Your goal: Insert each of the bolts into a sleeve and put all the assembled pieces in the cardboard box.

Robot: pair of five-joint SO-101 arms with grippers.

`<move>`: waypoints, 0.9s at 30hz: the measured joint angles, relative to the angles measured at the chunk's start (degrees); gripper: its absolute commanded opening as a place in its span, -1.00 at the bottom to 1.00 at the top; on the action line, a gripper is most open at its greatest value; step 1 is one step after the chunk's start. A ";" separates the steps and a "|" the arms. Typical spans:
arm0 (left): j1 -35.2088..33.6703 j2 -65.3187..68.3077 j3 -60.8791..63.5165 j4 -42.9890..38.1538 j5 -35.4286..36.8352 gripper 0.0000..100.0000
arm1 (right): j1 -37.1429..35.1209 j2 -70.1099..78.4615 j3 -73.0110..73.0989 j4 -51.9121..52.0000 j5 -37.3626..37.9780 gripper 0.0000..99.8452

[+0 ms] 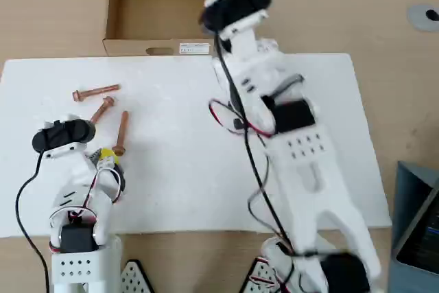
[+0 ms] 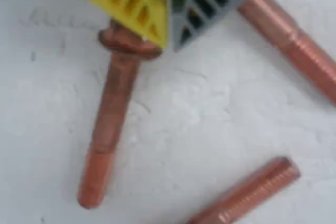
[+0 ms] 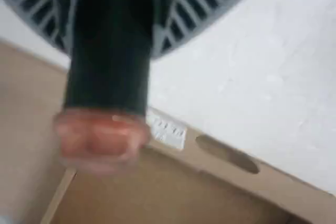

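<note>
Bolts come first: three loose copper threaded bolts (image 1: 96, 92) (image 1: 103, 109) (image 1: 122, 133) lie unsleeved on the white foam mat (image 1: 178, 169). The left gripper (image 2: 168, 38) has its fingers pressed together, seemingly resting on one bolt's head. Rightward, beside the open cardboard box (image 1: 158, 47), the right gripper (image 3: 113, 30) pinches one black cylindrical sleeve (image 3: 107, 72) with a bolt inside. By my count, one of four is nearly done.

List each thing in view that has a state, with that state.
right hand, shut on the black sleeve
black sleeve, inserted bolt inside, held in the air near the cardboard box
cardboard box, open on top
left hand, shut, tips at the nearest bolt's head
nearest bolt, flat on the white mat, no sleeve
other two bolts, flat, no sleeve
</note>
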 measured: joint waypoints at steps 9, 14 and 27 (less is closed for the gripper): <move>0.00 0.00 0.00 0.00 0.00 -0.99 | 0.00 21.71 -13.01 -11.96 8.62 -0.98; 0.00 0.00 0.00 0.00 0.00 -0.99 | 0.00 33.76 -21.98 -14.68 10.99 -0.98; 0.00 0.00 0.00 0.00 0.00 -0.99 | -0.18 60.75 -50.64 -13.89 13.27 -0.98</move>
